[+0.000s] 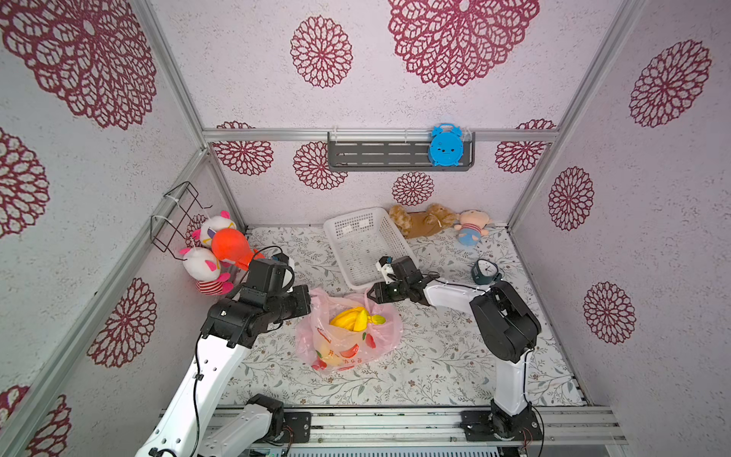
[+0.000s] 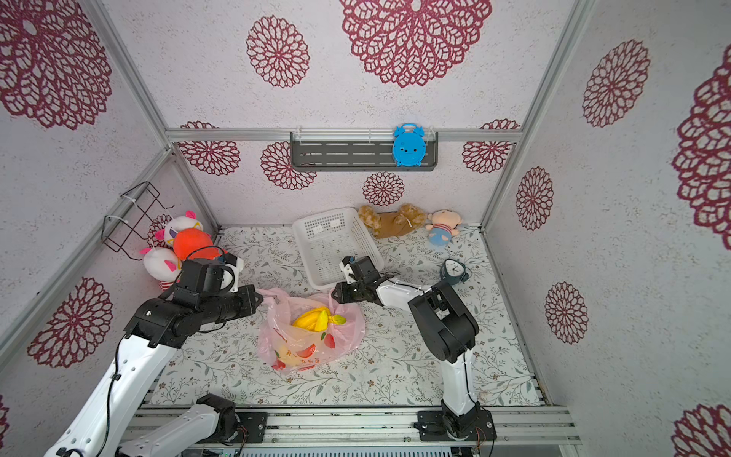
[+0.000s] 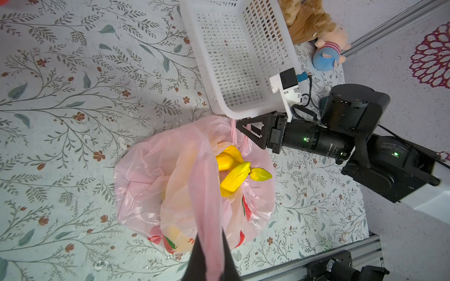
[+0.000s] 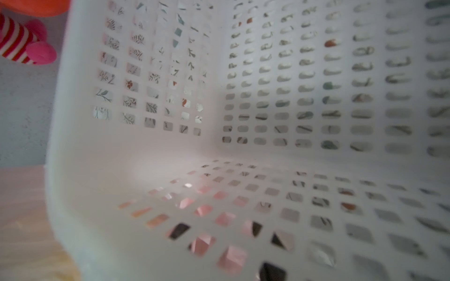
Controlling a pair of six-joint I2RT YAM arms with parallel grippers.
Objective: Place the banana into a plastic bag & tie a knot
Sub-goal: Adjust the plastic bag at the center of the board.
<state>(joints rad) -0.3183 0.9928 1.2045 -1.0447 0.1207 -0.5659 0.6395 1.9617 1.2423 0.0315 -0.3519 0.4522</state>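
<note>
The pink plastic bag (image 1: 344, 348) (image 2: 304, 348) (image 3: 146, 175) lies on the floral table with its mouth open. The yellow banana (image 1: 352, 318) (image 2: 316, 319) (image 3: 233, 177) sits inside it. My left gripper (image 3: 210, 233) is shut on one pink handle strip, which stretches up from the bag. My right gripper (image 1: 372, 294) (image 2: 336, 294) (image 3: 239, 124) is at the bag's far handle, against the white mesh basket (image 1: 356, 237) (image 3: 233, 48). Its jaws are partly open and closing. The right wrist view is filled by the basket wall (image 4: 97, 158). No knot shows in any view.
Plush toys (image 1: 213, 253) crowd the left wall behind my left arm. A brown bear (image 1: 419, 219) and a pig doll (image 1: 470, 227) lie at the back. A dark alarm clock (image 1: 485, 271) stands by my right arm. A blue clock (image 1: 446, 145) hangs on the wall shelf.
</note>
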